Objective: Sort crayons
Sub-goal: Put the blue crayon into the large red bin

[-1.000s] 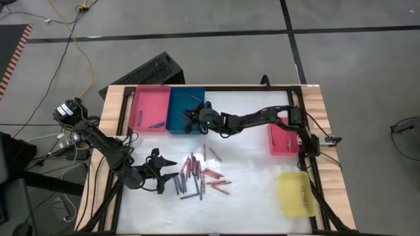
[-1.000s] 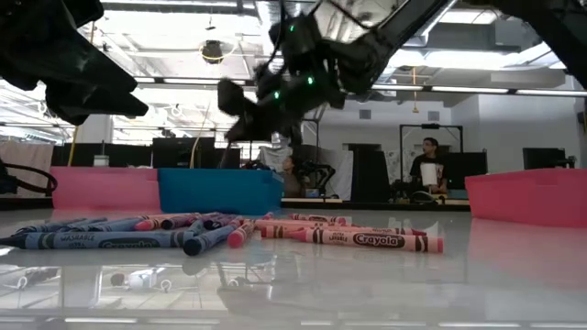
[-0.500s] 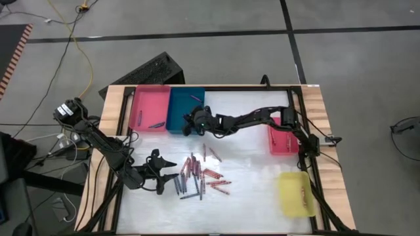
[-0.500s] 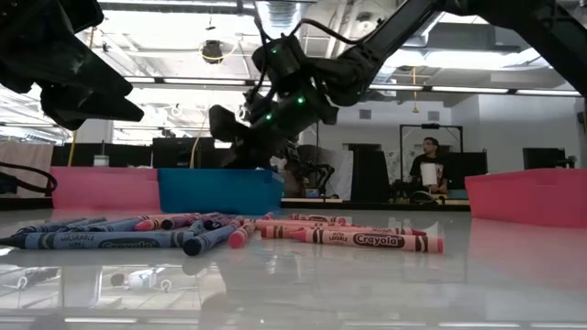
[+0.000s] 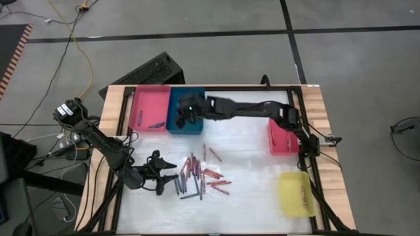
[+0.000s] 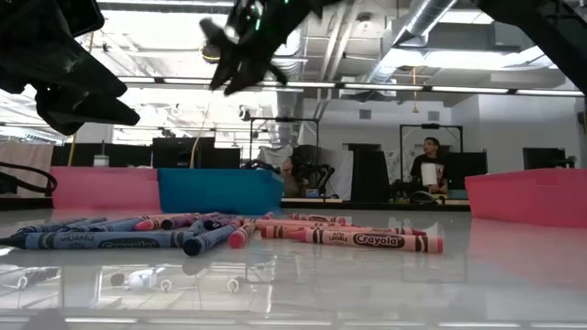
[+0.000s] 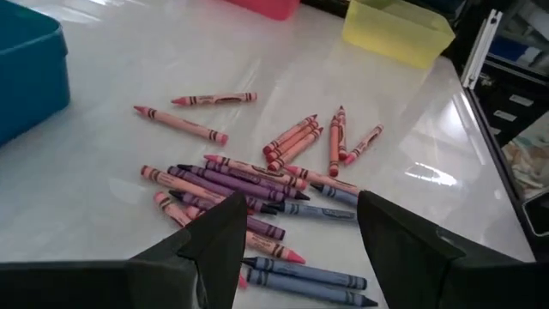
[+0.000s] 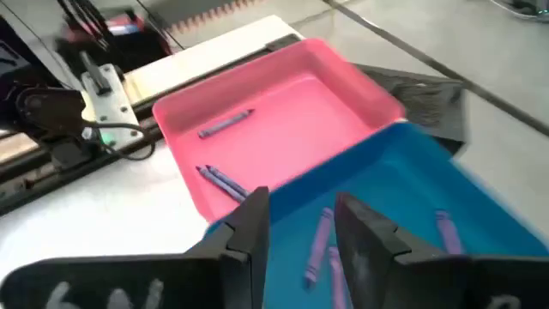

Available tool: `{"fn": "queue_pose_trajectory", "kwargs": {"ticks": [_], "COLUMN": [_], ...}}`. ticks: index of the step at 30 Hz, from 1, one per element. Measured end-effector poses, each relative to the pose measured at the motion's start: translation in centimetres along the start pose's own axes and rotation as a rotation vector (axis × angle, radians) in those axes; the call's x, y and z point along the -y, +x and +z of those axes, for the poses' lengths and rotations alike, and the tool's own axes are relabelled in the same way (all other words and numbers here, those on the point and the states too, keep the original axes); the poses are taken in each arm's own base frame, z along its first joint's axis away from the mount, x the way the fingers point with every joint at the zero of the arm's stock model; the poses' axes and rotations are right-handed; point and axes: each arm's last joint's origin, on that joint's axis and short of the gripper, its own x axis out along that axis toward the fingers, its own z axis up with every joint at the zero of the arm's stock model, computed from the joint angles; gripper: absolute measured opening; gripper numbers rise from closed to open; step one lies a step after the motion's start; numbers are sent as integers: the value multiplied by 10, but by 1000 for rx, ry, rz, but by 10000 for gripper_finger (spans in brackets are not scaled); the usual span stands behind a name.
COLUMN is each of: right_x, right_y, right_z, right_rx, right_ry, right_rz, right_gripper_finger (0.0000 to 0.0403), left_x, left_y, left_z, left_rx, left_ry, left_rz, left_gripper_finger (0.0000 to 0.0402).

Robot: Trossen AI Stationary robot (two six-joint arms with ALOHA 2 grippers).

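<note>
**Inspector:** Containers first.

**Assistant:** On the table (image 5: 262, 203), the pink tray (image 5: 148, 108) at eleven o'clock holds three bluish crayons (image 8: 225, 123). The blue tray (image 5: 186, 110) touches its side and holds purple crayons (image 8: 319, 249). A red tray (image 5: 281, 139) sits at three o'clock, a yellow tray (image 5: 294, 194) at five; what they hold is too small to tell.

**Inspector:** The unsorted crayons?

**Assistant:** The loose pile (image 5: 200, 176) lies at table centre, toward six o'clock, red, pink, purple and blue-grey.

**Inspector:** Grippers?

**Assistant:** The right gripper (image 5: 183, 117) hangs over the blue tray, fingers apart, nothing between them. The left gripper (image 5: 172, 179) waits at eight o'clock beside the pile, fingers spread, empty.

**Inspector:** Differences between views?

**Assistant:** Only the right wrist view shows the pink and blue trays' contents clearly. The low view adds a seated person (image 6: 428, 165) in the room behind.
</note>
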Motion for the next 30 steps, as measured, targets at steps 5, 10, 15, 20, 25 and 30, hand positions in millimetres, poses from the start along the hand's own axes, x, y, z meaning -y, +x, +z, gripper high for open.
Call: {"fn": "queue_pose_trajectory", "kwargs": {"ticks": [5,10,15,20,25,30], "right_x": [-13,-31,-47,-65,-82,-101], "right_y": [-55,-103,-143,-155,-165,-177], "right_z": [40,57,61,55,46,33], "right_rx": [29,181,216,214,195,144], "right_ry": [-22,68,99,90,59,-29], "right_rz": [-79,0,83,139,189,292], "right_gripper_finger": [124,123,122,122,122,122], "left_x": [0,-1,0,1,1,1], "left_y": [0,0,0,-1,0,0], "left_z": [-2,-4,-5,-5,-5,-5], "left_rx": [-50,-78,-102,-113,-107,-104], "left_ry": [-34,-37,-36,-35,-27,-10], "left_rz": [-39,-41,-65,-81,-77,-77], "left_gripper_finger": [210,210,210,210,210,210]}}
